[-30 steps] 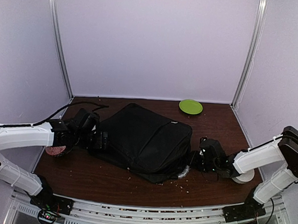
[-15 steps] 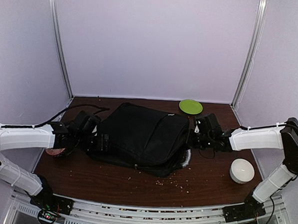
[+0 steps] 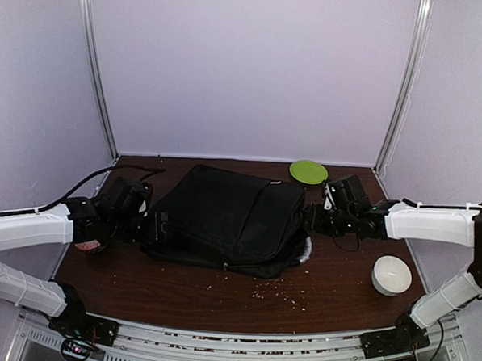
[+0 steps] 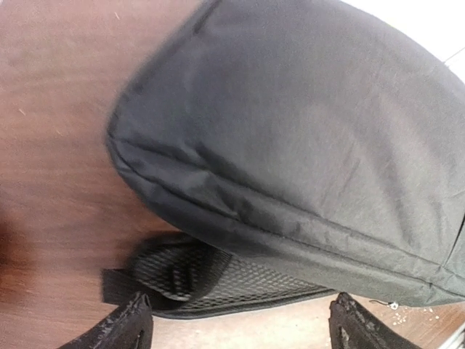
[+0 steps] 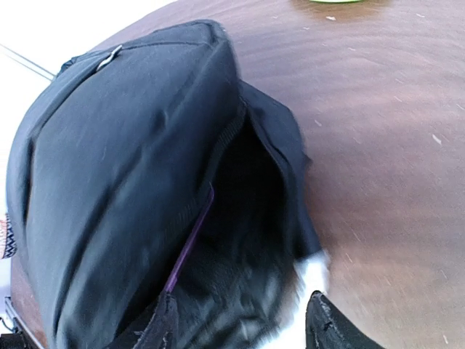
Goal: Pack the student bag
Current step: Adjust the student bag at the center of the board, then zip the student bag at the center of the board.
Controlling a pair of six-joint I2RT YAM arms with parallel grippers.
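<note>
The student bag (image 3: 231,220) is a large black backpack lying flat in the middle of the table. My left gripper (image 3: 159,225) is at its left end. In the left wrist view the gripper (image 4: 240,333) is open, with the bag's mesh strap (image 4: 203,276) lying just ahead between the fingertips (image 4: 131,327). My right gripper (image 3: 313,219) is at the bag's right end. In the right wrist view it (image 5: 243,329) is open at the bag's dark open mouth (image 5: 251,211). A purple edge (image 5: 190,240) and a blurred white patch (image 5: 312,270) show there.
A green plate (image 3: 308,171) sits at the back right. A white round object (image 3: 391,275) stands at the front right. A pinkish item (image 3: 88,241) lies under my left arm. Crumbs (image 3: 280,292) are scattered in front of the bag. A black cable (image 3: 132,171) runs at the back left.
My right gripper swung from the bag's front right corner to its back right end. The bag shifted back and flattened. My left gripper moved slightly left.
</note>
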